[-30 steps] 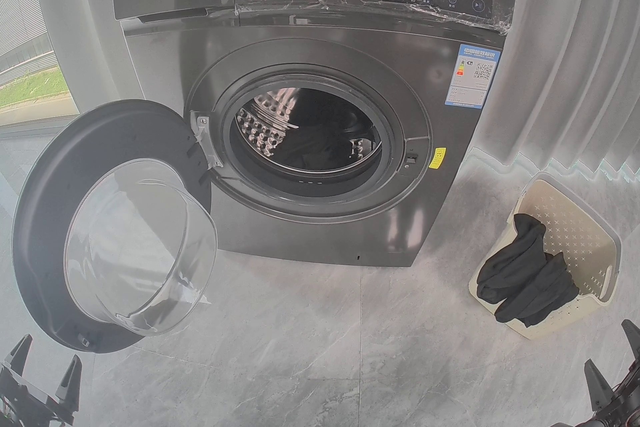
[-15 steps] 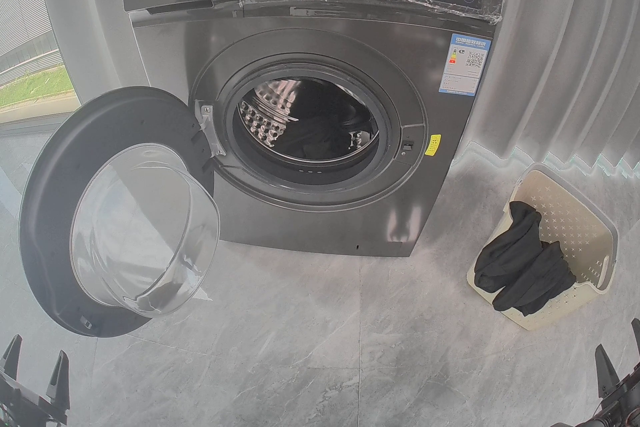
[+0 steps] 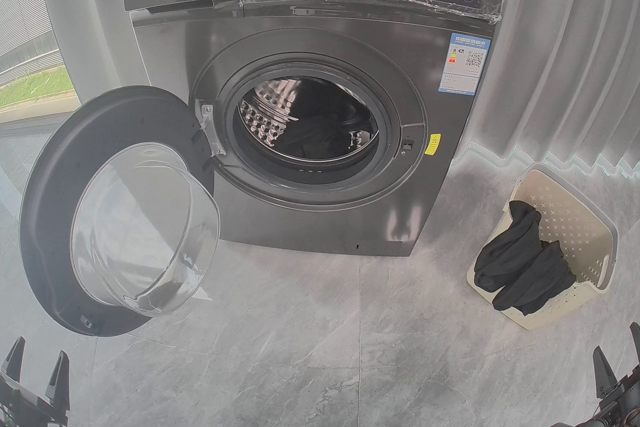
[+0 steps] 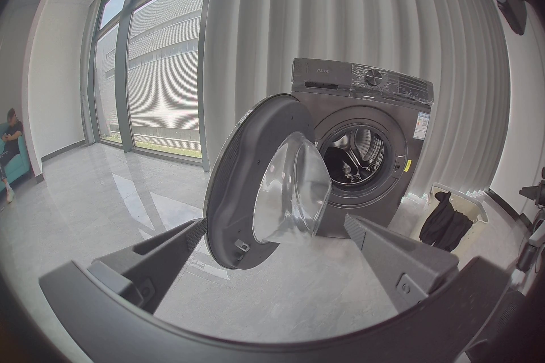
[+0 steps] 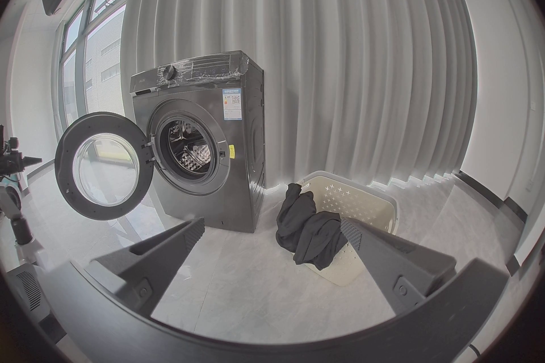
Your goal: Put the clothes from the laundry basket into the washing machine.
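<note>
Head view: noted washing machine point(image 3: 300, 228) door point(image 3: 50, 208) swung open, and dark cloth point(image 3: 320, 141) in drum point(image 3: 267, 115), likely already loaded. Found black clothes point(image 3: 523, 265) heaped in laundry basket point(image 3: 580, 221), right of the machine.

Left wrist view: saw left pincer point(image 4: 272, 225) spread and empty, facing the machine.

Right wrist view: saw right pincer point(image 5: 271, 225) spread and empty, facing the basket. Judged basket pile not yet moved.
</note>
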Motion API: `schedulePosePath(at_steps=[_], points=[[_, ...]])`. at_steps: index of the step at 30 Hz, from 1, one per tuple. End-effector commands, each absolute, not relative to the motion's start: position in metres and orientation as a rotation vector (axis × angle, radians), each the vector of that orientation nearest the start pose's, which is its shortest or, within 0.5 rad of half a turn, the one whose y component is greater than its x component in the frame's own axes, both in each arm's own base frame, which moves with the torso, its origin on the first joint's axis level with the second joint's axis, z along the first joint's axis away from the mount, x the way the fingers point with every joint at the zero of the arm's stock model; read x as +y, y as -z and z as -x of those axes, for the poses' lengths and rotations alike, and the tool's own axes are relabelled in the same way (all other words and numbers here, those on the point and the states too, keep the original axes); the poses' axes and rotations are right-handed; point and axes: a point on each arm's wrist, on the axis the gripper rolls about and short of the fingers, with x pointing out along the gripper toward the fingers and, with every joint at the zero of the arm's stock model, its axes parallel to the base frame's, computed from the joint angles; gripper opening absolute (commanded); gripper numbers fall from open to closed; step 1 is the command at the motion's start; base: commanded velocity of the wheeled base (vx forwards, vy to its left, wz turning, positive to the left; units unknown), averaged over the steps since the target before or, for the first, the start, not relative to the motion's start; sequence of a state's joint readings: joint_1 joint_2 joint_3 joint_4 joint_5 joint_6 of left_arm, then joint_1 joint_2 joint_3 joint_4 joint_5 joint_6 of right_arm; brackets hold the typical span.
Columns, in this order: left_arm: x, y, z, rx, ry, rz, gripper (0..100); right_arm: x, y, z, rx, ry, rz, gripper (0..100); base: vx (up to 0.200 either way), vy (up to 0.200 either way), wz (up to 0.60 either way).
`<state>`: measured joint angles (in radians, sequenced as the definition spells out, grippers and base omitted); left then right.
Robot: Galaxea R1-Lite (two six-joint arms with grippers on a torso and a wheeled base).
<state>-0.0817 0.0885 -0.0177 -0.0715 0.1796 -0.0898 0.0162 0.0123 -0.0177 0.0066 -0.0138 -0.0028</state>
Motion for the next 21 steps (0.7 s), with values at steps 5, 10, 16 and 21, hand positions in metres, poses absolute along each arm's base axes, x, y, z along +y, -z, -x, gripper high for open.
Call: schedulePosePath(at_steps=[5, 10, 16, 21], points=[[0.0053, -0.0847, 0.0152, 0.017, -0.099, 0.092, 100, -0.0007, -0.0753, 0.0229, 0.005, -0.002, 0.003, 100, -0.120, 0.000, 0.00], [0.0053, -0.0847, 0.0152, 0.016, -0.099, 0.095, 100, -0.0007, -0.0753, 0.0229, 0.005, -0.002, 0.003, 100, 0.000, 0.000, 0.00], [0.0053, -0.0847, 0.0152, 0.017, -0.099, 0.091, 100, -0.0007, -0.0753, 0.0229, 0.005, -0.002, 0.003, 100, 0.000, 0.000, 0.00], [0.0052, -0.0847, 0.0152, 0.016, -0.098, 0.098, 100, -0.0007, -0.0753, 0.0229, 0.005, -0.003, 0.003, 100, 0.000, 0.000, 0.00]])
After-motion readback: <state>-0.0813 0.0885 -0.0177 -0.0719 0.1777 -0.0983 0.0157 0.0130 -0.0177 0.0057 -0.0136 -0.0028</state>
